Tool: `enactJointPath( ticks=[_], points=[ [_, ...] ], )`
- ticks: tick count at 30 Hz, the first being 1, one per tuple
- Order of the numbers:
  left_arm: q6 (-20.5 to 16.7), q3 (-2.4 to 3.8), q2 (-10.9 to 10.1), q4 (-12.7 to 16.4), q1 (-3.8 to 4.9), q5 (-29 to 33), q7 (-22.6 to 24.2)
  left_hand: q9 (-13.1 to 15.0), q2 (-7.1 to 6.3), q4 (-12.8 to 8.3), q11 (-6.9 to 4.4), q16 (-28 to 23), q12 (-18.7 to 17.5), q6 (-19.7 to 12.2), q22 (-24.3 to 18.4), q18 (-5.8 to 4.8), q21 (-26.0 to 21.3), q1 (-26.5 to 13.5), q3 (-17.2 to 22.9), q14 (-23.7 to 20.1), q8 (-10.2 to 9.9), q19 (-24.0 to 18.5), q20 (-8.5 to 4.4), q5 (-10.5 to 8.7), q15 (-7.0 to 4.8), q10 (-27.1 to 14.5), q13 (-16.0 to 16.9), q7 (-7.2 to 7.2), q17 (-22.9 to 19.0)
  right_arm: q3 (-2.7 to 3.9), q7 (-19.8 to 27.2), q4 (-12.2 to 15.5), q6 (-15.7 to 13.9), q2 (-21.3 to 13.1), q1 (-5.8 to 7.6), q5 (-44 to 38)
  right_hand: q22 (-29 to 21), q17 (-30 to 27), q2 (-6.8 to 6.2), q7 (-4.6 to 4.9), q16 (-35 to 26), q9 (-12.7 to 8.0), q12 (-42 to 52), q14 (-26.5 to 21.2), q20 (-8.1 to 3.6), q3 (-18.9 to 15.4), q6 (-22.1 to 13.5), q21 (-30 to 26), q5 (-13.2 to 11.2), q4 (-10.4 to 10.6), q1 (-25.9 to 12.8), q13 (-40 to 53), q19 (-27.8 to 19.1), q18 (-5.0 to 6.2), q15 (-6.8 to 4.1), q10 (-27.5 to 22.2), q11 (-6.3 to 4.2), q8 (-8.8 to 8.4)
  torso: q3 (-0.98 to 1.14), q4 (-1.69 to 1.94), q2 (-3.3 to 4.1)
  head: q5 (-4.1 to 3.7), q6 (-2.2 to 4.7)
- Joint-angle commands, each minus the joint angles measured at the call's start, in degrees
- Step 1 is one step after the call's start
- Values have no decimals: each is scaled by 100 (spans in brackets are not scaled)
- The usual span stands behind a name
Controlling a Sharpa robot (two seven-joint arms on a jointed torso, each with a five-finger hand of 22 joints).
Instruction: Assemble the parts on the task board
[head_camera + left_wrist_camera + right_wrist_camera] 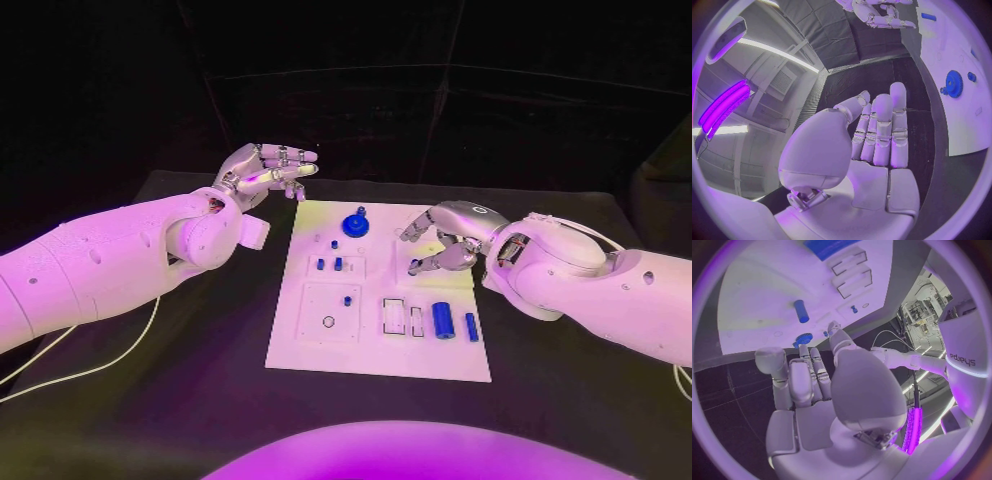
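The white task board (378, 340) lies mid-table. A blue gear (356, 224) stands at its far end, small blue pegs (339, 264) sit in front of it, and two blue cylinders (443, 320) lie at the near right beside empty slots. My left hand (267, 172) hovers off the board's far left corner, fingers straight and together, palm bare (873, 145). My right hand (444, 240) hangs over the board's far right part, fingers bent down, holding nothing (823, 385). The right wrist view shows the gear (804, 338) by the fingertips and a blue cylinder (801, 311) on the board (767, 285).
Black table (173, 400) surrounds the board on all sides. A white cable (101, 365) trails on the table under my left arm. In the left wrist view the gear (954, 83) and my right hand (879, 12) lie beyond the fingers.
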Motion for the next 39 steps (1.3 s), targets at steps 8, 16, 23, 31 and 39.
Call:
enactJointPath(
  ticks=[8, 16, 23, 31, 39],
  points=[
    [83, 1, 23, -12, 8, 22, 32, -4, 11, -24, -10, -28, 13, 13, -6, 39, -15, 40, -3, -37, 17, -35, 2, 24, -3, -20, -8, 25, -8, -4, -304, -74, 985, 83, 22, -421, -12, -84, 178, -32, -21, 14, 230, 78, 14, -91, 190, -31, 89, -9, 231, 11, 46, 37, 2, 143, -66, 33, 6, 8, 13, -13, 2],
    [87, 0, 28, -16, 8, 22, 32, -4, 11, -24, -10, -28, 13, 13, -6, 39, -15, 40, -3, -37, 17, -35, 2, 24, -3, -20, -8, 25, -8, -7, -313, -219, 1194, 241, 18, -435, -16, -230, 459, 62, -114, 16, 350, 60, -42, 69, 434, -40, 120, -111, 463, -18, 80, 34, -65, 513, -143, 56, 5, 9, 9, -10, -5],
    [89, -1, 28, -19, 8, 22, 29, -4, 11, -24, -10, -28, 13, 13, -6, 39, -15, 40, -3, -37, 17, -35, 2, 24, -3, -20, -8, 25, -8, -8, -309, -288, 1197, 304, 16, -454, 35, -228, 615, 112, -106, 9, 220, 79, -62, 405, 643, -12, -33, -148, 591, -35, 126, 20, -81, 746, -150, 60, 6, 3, 8, -14, -12],
    [99, -1, 28, -23, 8, 22, 17, -4, 15, -21, -11, -29, 20, 16, -8, 39, -17, 35, -6, -36, 22, -36, 3, 23, -3, -17, -8, 24, -12, -8, -309, -319, 1117, 326, 16, -478, 54, -215, 619, 137, -88, 5, 65, 88, -65, 737, 809, 1, -100, -163, 620, -35, 146, 16, -79, 895, -145, 55, 7, 0, 9, -17, -19],
    [112, -2, 26, -25, 7, 22, -4, -4, 16, -20, -11, -29, 21, 16, -8, 39, -17, 34, -7, -36, 22, -36, 3, 22, -3, -18, -8, 24, -13, -8, -312, -346, 1057, 345, 15, -519, 78, -200, 547, 144, -68, -1, -52, 92, -69, 1104, 895, 18, -152, -198, 613, -29, 158, 13, -84, 1051, -152, 25, 5, 5, 8, -25, -31]
  ],
)
